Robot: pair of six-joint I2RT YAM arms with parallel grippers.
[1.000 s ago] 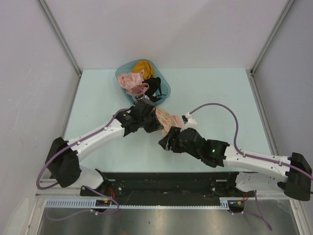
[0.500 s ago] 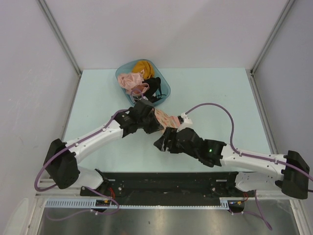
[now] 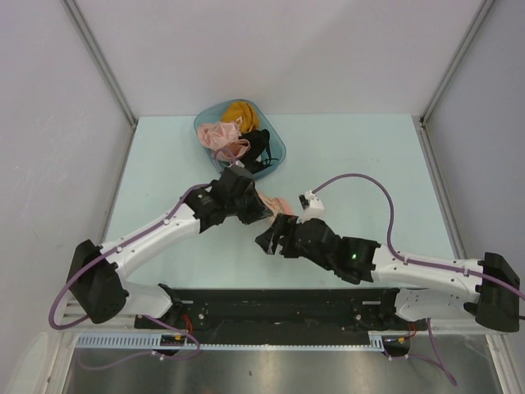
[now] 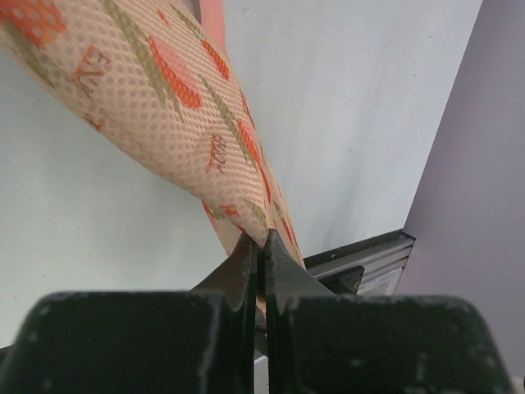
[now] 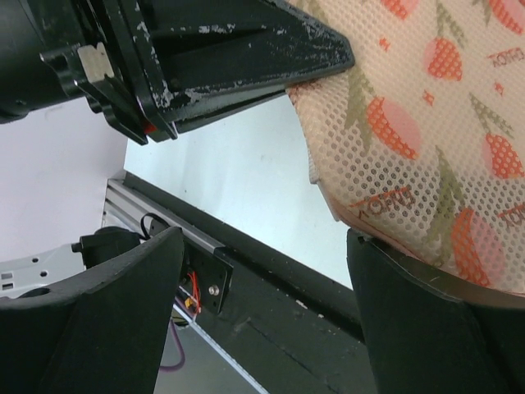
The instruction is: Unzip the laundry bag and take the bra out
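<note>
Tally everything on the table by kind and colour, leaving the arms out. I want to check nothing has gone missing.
Laundry bag: 1
Teal plastic tub: 1
Pink garment, in the tub: 1
Mustard-yellow garment, in the tub: 1
Black garment, in the tub: 1
Total: 5
</note>
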